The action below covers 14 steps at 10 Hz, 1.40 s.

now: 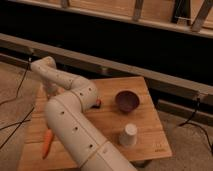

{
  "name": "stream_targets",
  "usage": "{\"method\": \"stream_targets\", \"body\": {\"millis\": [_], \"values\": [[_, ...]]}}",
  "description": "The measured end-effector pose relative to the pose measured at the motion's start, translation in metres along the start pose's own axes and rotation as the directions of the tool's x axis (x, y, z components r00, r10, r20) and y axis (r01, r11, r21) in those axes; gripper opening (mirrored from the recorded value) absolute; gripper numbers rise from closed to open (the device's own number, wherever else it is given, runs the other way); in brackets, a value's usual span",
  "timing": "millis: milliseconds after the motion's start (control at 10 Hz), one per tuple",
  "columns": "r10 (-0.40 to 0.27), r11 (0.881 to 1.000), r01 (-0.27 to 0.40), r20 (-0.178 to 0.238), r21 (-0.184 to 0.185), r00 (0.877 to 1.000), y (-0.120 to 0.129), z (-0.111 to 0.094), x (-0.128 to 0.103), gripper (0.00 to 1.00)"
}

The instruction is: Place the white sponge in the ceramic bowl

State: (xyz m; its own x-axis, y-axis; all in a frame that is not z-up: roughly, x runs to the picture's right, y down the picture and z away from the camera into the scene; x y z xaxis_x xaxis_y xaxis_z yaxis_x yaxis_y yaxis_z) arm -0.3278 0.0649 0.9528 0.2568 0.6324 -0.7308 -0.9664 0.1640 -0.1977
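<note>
The ceramic bowl (126, 100), dark maroon and round, stands empty on the right half of the wooden table (112, 120). The white sponge does not show; it is hidden or out of view. My white arm (75, 125) rises from the bottom of the view, bends over the table's left half and reaches to the far left corner. The gripper (50, 91) hangs down there at the table's left edge, mostly hidden behind the arm and well left of the bowl.
A white paper cup (128, 135) stands upside down in front of the bowl. An orange carrot (47, 142) lies at the table's front left. A small red-orange thing (98, 103) peeks out beside my elbow. Dark rails run behind the table; cables lie on the floor.
</note>
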Motion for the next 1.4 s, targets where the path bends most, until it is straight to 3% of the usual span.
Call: {"method": "stream_targets", "body": {"millis": [200, 300, 600, 800, 1000, 1400], "values": [[0.008, 1.0, -0.008, 0.004, 0.004, 1.0, -0.009, -0.014, 0.0, 0.04], [0.011, 1.0, -0.011, 0.003, 0.014, 1.0, -0.016, -0.022, 0.002, 0.0], [0.045, 0.998, -0.046, 0.016, 0.045, 0.999, -0.054, -0.054, 0.011, 0.0], [0.077, 0.996, -0.079, 0.045, 0.043, 0.996, -0.08, -0.076, 0.019, 0.0], [0.141, 0.989, -0.145, 0.079, 0.039, 0.987, -0.122, -0.099, 0.038, 0.0], [0.261, 0.964, -0.265, 0.109, 0.025, 0.959, -0.19, -0.114, 0.083, 0.0]]}}
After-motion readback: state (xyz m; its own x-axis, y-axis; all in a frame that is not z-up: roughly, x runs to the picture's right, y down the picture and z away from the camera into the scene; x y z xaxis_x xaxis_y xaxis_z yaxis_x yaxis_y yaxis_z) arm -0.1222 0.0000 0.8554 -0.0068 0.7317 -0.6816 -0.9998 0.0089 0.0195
